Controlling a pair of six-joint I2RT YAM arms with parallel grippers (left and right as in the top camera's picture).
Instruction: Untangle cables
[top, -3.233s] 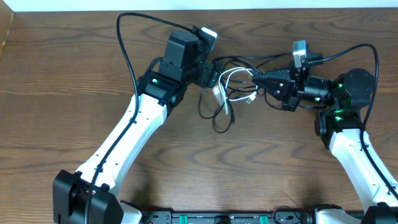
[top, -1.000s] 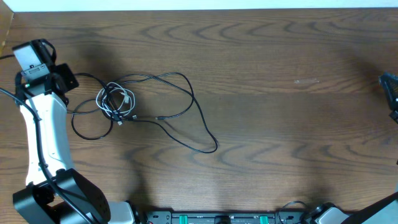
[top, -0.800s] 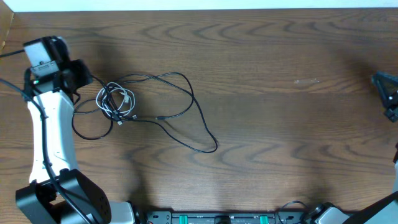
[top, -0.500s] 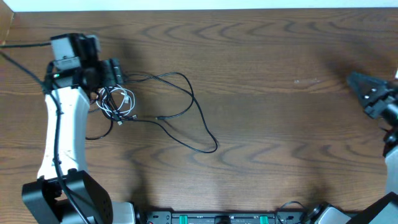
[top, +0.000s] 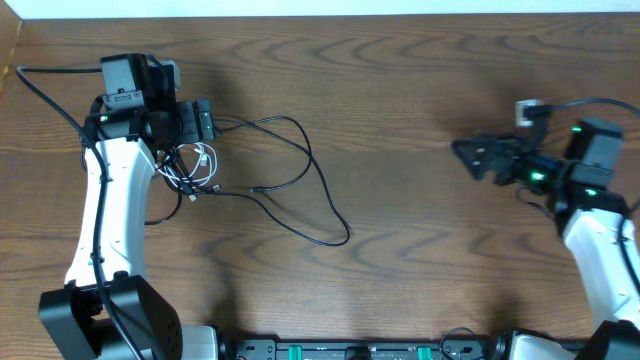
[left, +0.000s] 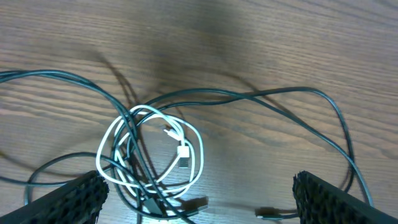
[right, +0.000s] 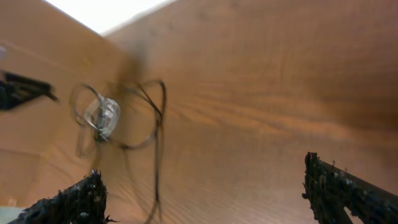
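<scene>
hardly started, with the white cable (left: 184, 151) coiled and knotted among the black cables (left: 249, 95) right beneath the left gripper (top: 208, 122), spread wide and empty, and far ahead of the right gripper (top: 466, 154), likewise open, holding nothing.

The white cable (top: 207, 158) (left: 184, 150) lay coiled in small overlapping loops on the left part of the bench (top: 450, 260), its small white plug inside the coil. The black cables (top: 344, 240) (left: 261, 94) threaded through that coil, tangled with it, and ran out flat to the right in wide slack curves that ended in a narrow bend.
</scene>
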